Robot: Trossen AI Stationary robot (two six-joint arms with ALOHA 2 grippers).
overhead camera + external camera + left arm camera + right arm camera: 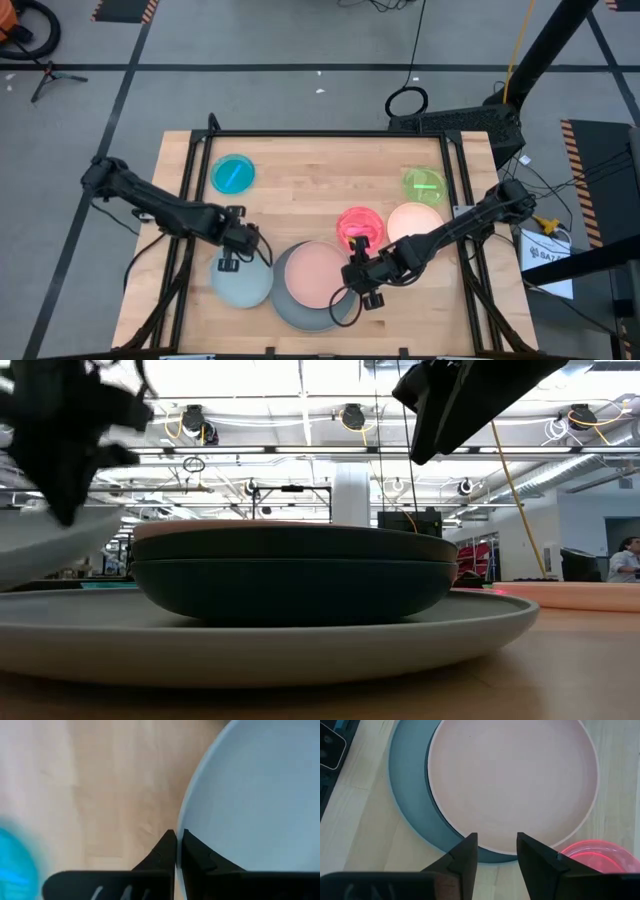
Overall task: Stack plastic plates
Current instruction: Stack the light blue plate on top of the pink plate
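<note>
Peach plate nested on the large grey plate, both grippers raised near the stack.

The peach plate (318,277) lies on dark plates inside the large grey plate (287,308). The left gripper (243,250) pinches the pale blue plate (240,283) by its rim; the right gripper (357,281) hovers with fingers apart at the stack's edge. Apart lie one teal plate (233,174), one green plate (424,185), one red-pink plate (359,226), one pale peach plate (413,222).

The wooden desk (320,190) carries a teal plate (233,174), a green plate (423,184), a red-pink plate (358,224), a peach plate (414,222), a pale blue plate (241,284) and a large grey plate (290,305) bearing a stack.
</note>
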